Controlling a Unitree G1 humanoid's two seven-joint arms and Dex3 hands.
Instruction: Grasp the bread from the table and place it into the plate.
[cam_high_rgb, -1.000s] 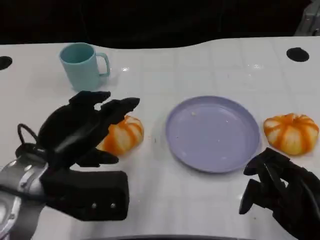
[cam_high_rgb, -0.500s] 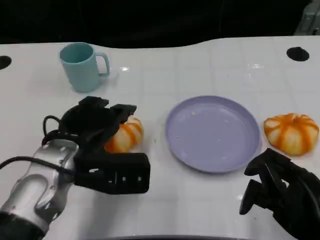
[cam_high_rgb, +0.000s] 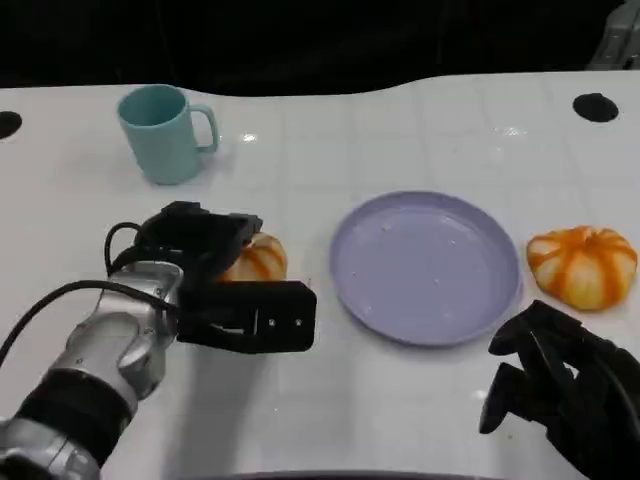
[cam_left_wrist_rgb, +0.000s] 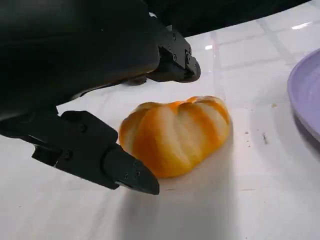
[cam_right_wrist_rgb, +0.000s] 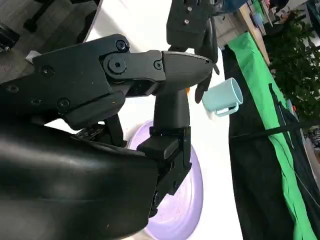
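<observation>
Currently: left hand (cam_high_rgb: 200, 262) spread, fingers (cam_left_wrist_rgb: 107, 165) flanking the bread (cam_left_wrist_rgb: 175, 134) on the worktop (cam_high_rgb: 400, 120), nothing grasped. Plate (cam_high_rgb: 428, 266) lies beyond the fingertips, apart from the bread. Right hand (cam_high_rgb: 560, 390) curled, holding nothing.

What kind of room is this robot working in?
Probably a lab or test room, not a home kitchen: a bare white table with a plate, a mug and bread, and green cloth hung alongside.
</observation>
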